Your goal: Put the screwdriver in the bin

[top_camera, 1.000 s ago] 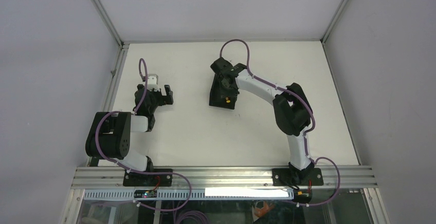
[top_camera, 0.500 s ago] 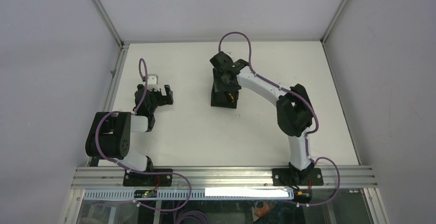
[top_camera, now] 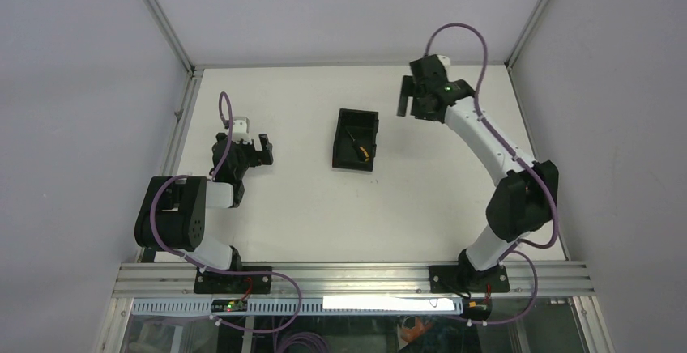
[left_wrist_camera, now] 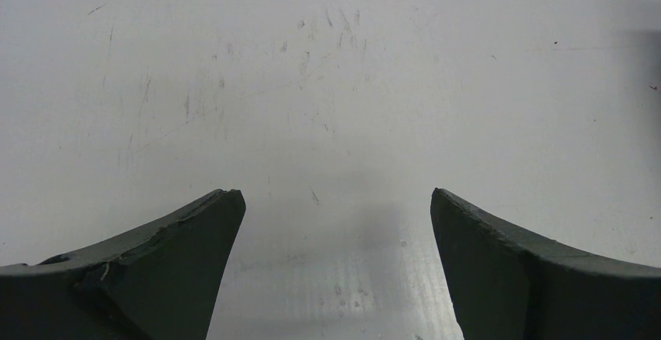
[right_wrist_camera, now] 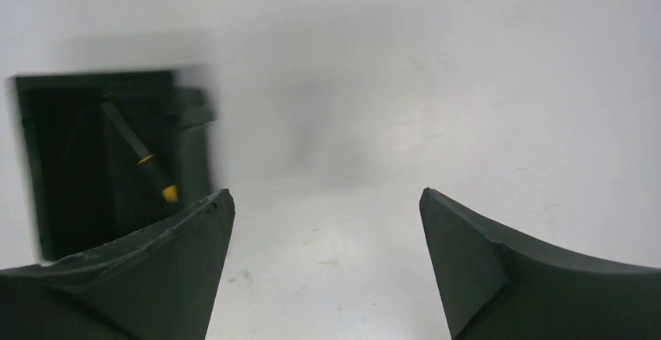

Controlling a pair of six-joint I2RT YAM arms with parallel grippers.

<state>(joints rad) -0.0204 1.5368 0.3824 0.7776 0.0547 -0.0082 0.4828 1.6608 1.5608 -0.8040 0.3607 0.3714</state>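
The black bin (top_camera: 339, 138) stands in the middle of the white table. The screwdriver (top_camera: 362, 155) lies inside it, its orange-yellow and black handle toward the near end. In the right wrist view the bin (right_wrist_camera: 93, 81) is at the left, and the screwdriver (right_wrist_camera: 149, 165) lies slanted on its floor. My right gripper (top_camera: 404, 99) hangs open to the right of the bin and apart from it. The right gripper (right_wrist_camera: 323, 196) has only bare table between its fingers. My left gripper (top_camera: 261, 146) rests open at the left, and the left gripper (left_wrist_camera: 337, 193) holds nothing.
Grey walls with metal frame posts (top_camera: 166, 25) enclose the table on three sides. An aluminium rail (top_camera: 348, 276) carrying both arm bases runs along the near edge. Only scuffed white table surface (left_wrist_camera: 327, 83) lies ahead of the left gripper.
My right gripper opened over the bin and let go of the screwdriver, which now lies in the bin. The arm then swung away to the right and back. The left arm stayed still.
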